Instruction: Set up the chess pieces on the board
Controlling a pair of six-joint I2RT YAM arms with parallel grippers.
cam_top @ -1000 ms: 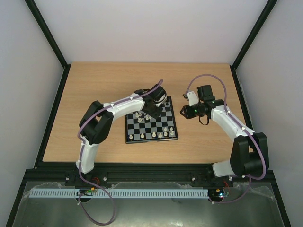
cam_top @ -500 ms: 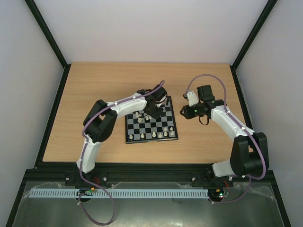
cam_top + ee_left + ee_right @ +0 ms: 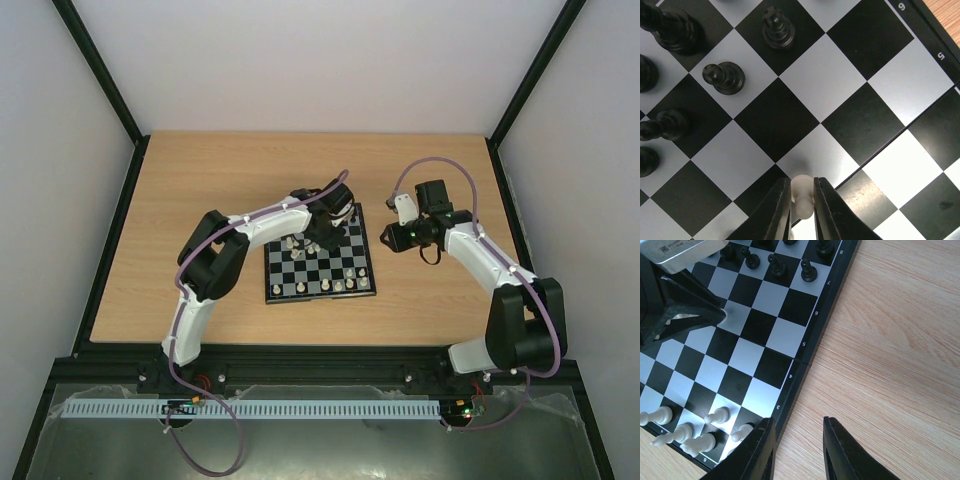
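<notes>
- The board (image 3: 320, 296), a small checkered square of black and pale fields with a thin black border, lies flat on the wooden table (image 3: 200, 190), near its middle and a little to the right.
- Over the far half of the board, the left gripper (image 3: 802, 183) has its two fingers (image 3: 772, 212) pressed against either side of a cream-white piece (image 3: 801, 196). The claw is clamped on that piece, above a pale square next to the board's centre seam. Whether the piece's base touches the square cannot be told.
- Black pieces (image 3: 724, 77) stand upright on the board's far rows, apart from the gripped piece.
- Other cream-white pieces (image 3: 717, 415) stand in the board's near rows, toward its near right corner.
- The right gripper (image 3: 797, 426) hovers at the board's right edge, mostly over bare wood. Its jaws stand apart with nothing between them.
- The table around the board is light wood with a fine straight grain, and a black frame edges it.
- Beyond the board on the far, left and right sides rise plain white walls, with black posts (image 3: 95, 70) slanting up from the table's far corners.
- Purple cables (image 3: 440, 165) loop along both white arms.
- On the near side of the board, past the arm bases, a white slotted strip (image 3: 250, 409) runs across a grey ledge.
</notes>
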